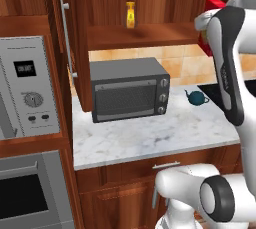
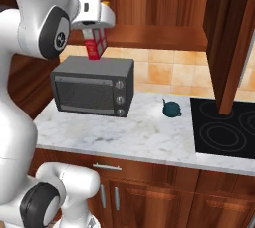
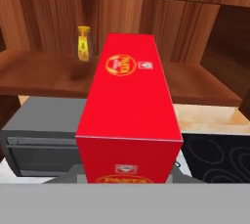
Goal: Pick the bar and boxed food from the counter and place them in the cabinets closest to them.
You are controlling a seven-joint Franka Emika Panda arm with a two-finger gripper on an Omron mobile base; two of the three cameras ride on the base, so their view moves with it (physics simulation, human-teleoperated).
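The boxed food (image 3: 129,110), a bright-red carton with a yellow and red logo, is held in my gripper (image 2: 93,37), which is shut on it. In the right base view the boxed food (image 2: 94,44) hangs above the toaster oven, just in front of and slightly below the open cabinet's plank shelf (image 2: 159,38). From the left base, red parts of the boxed food (image 1: 215,3) peek out behind my arm beside the shelf (image 1: 145,35). In the hand view the carton points toward the shelf (image 3: 44,74). The bar is out of view.
A yellow bottle (image 1: 131,15) stands on the shelf. Below sit a dark toaster oven (image 2: 94,86) and a teal teapot (image 2: 172,108) on the marble counter (image 2: 124,137). A black cooktop (image 2: 224,132) lies to the right. The open cabinet door (image 1: 70,43) juts out left.
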